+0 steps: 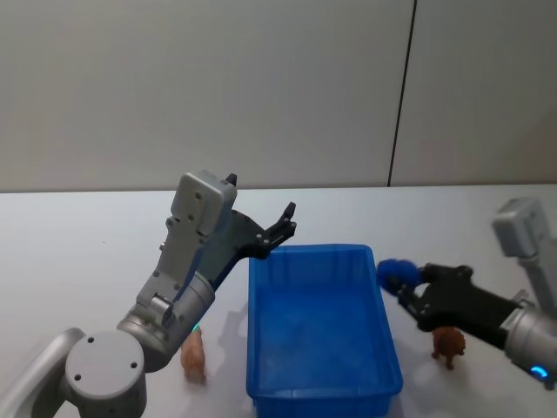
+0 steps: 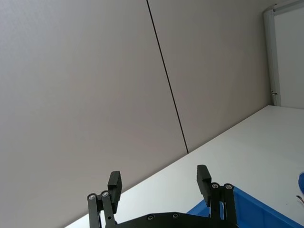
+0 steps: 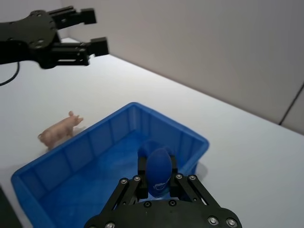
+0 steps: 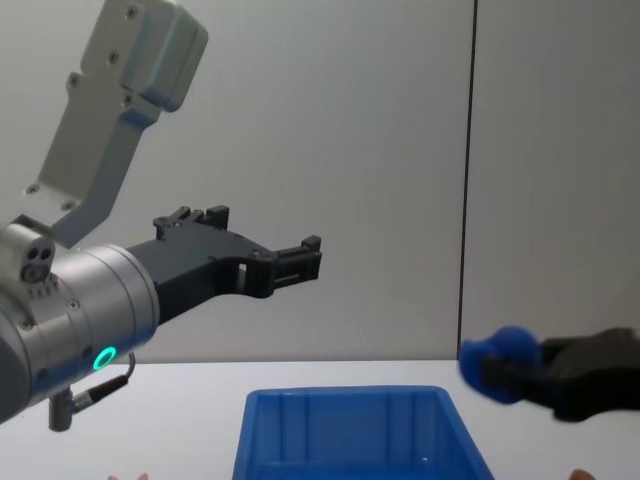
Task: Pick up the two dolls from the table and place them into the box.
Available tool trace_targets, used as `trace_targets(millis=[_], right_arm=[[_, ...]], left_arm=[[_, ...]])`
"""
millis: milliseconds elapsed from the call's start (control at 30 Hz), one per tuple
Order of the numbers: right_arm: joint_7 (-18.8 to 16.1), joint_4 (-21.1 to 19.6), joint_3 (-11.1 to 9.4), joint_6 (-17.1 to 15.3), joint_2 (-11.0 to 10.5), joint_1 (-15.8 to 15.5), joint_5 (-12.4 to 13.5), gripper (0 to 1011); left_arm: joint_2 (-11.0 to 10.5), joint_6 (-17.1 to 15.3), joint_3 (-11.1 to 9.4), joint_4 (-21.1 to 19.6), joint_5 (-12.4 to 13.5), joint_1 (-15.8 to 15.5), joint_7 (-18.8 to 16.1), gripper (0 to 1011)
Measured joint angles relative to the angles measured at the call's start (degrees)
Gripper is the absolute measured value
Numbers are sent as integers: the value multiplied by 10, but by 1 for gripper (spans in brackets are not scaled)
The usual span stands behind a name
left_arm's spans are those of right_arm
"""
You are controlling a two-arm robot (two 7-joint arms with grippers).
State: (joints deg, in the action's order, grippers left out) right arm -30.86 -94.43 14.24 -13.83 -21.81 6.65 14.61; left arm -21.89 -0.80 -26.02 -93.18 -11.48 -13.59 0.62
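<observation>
Pink doll (image 1: 193, 355) and brown doll (image 1: 449, 346) sit on the table (image 1: 78, 252), flanking the box (image 1: 318, 251).
They look light, stiff and smooth; I'd pinch each across the trunk. My left gripper (image 1: 280, 228) hangs wide open; my right gripper (image 1: 402, 280) clamps a blue lump (image 1: 392, 270).

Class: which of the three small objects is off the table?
The blue object, clamped in the right gripper; the pink pig and brown animal figure stand on the table.

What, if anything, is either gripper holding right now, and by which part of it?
The right gripper is shut on a small blue rounded object, pinched at its sides with its rounded end poking out. The left gripper is open and empty.
</observation>
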Motion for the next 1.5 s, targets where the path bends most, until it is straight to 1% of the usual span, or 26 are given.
trace_targets(millis=[33,67,167,267,367,400,433,500,567,633,667,733,767,800,833,900,933,1000,1033,1067,1133,1167,1200,1367,1400,1500], right_arm=[[-6,4,6,-3,5,3,-4,225],[-6,4,6,-3,5,3,-4,222],[-18,15,19,-9,16,8,-15,201],[-26,24,27,-12,23,12,-21,190],[-31,30,33,-14,28,15,-25,297],[-34,34,36,-15,31,16,-27,297],[-35,36,38,-15,32,17,-28,327],[-37,41,42,-15,36,19,-30,417],[-38,44,44,-14,39,20,-31,475],[-38,47,46,-13,40,22,-31,546],[-38,47,46,-13,40,22,-31,560],[-38,50,46,-10,41,23,-30,644],[-37,50,46,-9,41,23,-29,667],[-35,50,46,-7,40,23,-27,724],[-34,50,46,-6,40,23,-25,724],[-30,51,44,-3,38,22,-21,782],[-27,50,43,-1,36,21,-17,837],[-22,47,39,1,31,18,-11,864],[-22,47,39,1,31,18,-11,891],[-18,45,37,3,27,15,-6,937],[-10,39,32,6,20,8,2,979],[-8,37,30,7,18,6,5,979],[-5,36,28,8,15,3,7,1003],[13,23,18,11,-2,-13,24,1003],[18,18,14,12,-9,-20,29,1003],[30,10,7,11,-21,-32,40,1003]], left_arm=[[0,0,0,0,0,0,0,1001],[0,0,0,0,0,0,0,1001],[0,0,0,0,0,0,0,1001],[0,0,0,0,0,0,0,1001],[0,0,0,0,0,0,0,1001],[0,0,0,0,0,0,0,1001],[0,0,0,0,0,0,0,1001],[0,0,0,0,0,0,0,1001],[0,0,0,0,0,0,0,1001],[0,0,0,0,0,0,0,1001],[0,0,0,0,0,0,0,1001],[0,0,0,0,0,0,0,1001],[0,0,0,0,0,0,0,1001],[0,0,0,0,0,0,0,1001],[0,0,0,0,0,0,0,1001],[0,0,0,0,0,0,0,1001],[0,0,0,0,0,0,0,1001],[0,0,0,0,0,0,0,1001],[0,0,0,0,0,0,0,1001],[0,0,0,0,0,0,0,1001],[0,0,0,0,0,0,0,1001],[0,0,0,0,0,0,0,1001],[0,0,0,0,0,0,0,1001],[0,0,0,0,0,0,0,1001],[0,0,0,0,0,0,0,1001],[0,0,0,0,0,0,0,1001]])
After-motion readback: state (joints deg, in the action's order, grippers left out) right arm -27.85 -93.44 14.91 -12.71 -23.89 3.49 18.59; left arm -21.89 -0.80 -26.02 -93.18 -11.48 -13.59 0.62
